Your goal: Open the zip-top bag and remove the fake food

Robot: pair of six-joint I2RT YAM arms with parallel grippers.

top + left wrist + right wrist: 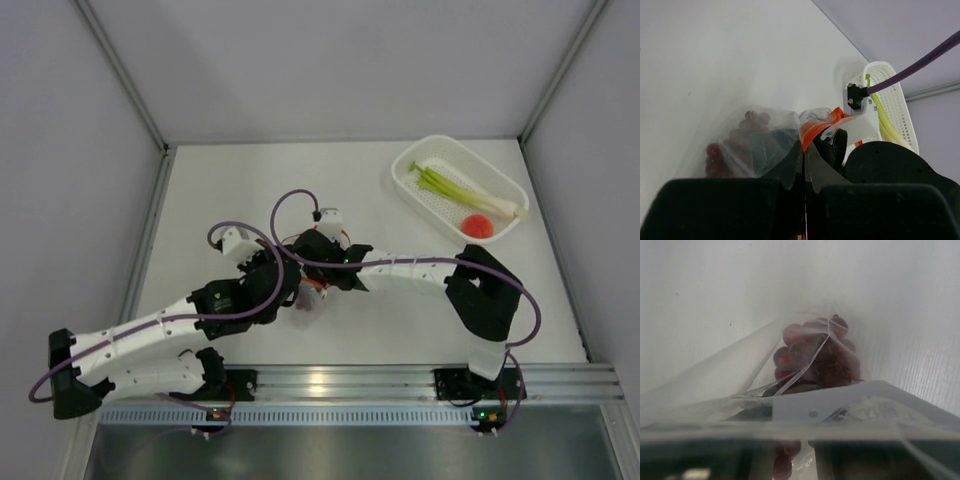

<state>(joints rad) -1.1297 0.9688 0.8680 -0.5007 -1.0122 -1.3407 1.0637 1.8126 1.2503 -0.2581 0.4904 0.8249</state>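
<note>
Top external view: a white bench carries everything, with both arms reaching in to meet just left of its middle. The left arm comes in low from the left corner, and the right arm stretches across from the right.

At the far right of the bench, well apart from both hands, sits a white perforated basket. A long green stalk with a white end lies slantwise inside it, and a round orange-pink fruit rests in the same basket near the white end.

The zip-top bag is between the two hands, where the arms meet. It is clear and crinkled, and its body hangs down from the left hand. That hand is clenched, its two fingers pressed together on the bag's film just below the orange-red zipper strip. The strip bunches up right above those fingertips, against the front of the right hand.

In the right wrist view the bag's film drapes across the lens and the fingers, but the right hand is opening.

A dark purple-red grape bunch lies inside the bag, just beyond both hands and resting on the bench through the plastic.
</note>
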